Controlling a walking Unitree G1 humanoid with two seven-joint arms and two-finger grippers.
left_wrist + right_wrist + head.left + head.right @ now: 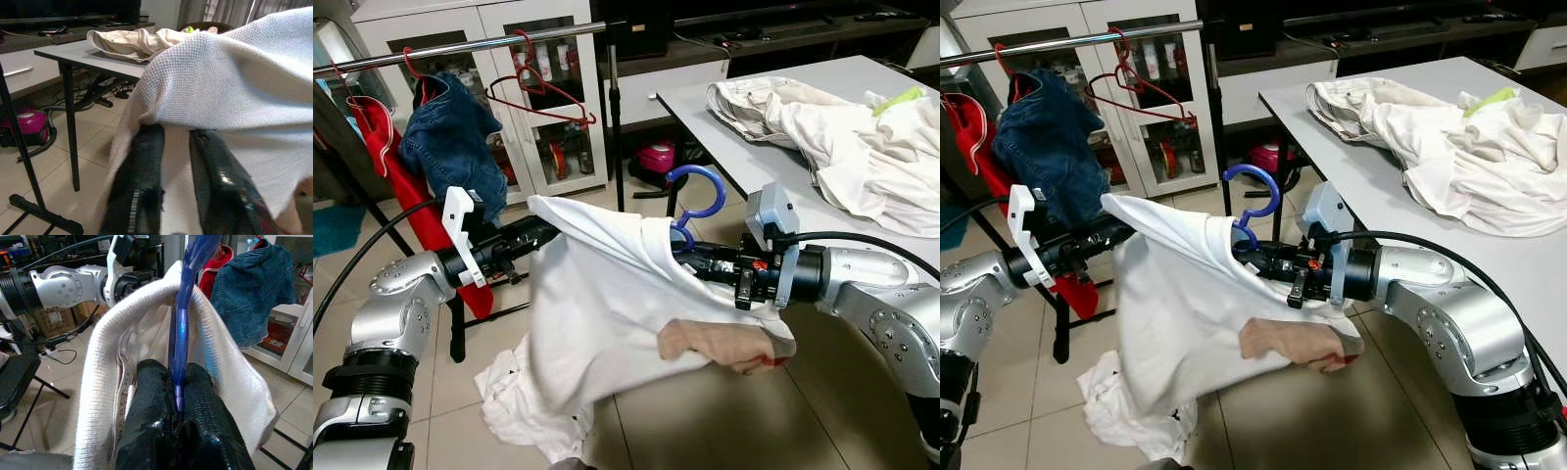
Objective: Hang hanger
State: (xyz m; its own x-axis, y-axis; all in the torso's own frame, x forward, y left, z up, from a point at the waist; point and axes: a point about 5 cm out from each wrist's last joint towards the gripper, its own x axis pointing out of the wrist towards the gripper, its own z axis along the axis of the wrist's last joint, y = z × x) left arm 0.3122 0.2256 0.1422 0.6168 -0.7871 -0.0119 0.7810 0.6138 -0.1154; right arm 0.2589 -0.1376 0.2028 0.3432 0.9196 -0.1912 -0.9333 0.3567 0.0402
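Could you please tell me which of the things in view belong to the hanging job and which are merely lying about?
Job: blue plastic hanger, white knit shirt, metal clothes rail, right gripper, left gripper.
Lying about: cream clothes pile, grey table, pink vacuum cleaner.

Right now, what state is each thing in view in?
blue hanger: inside the shirt's neck, hook up, not yet on the rail
white shirt: draped over both grippers
right gripper: shut on the hanger
left gripper: under the shirt, fingers apart
rail: holds denim top, red garment, empty red hanger

The shirt (607,313) hides the hanger (697,196) below its hook. It also covers the left gripper (178,161) fingertips. At 3 o'clock, the table (754,147) is cut off.
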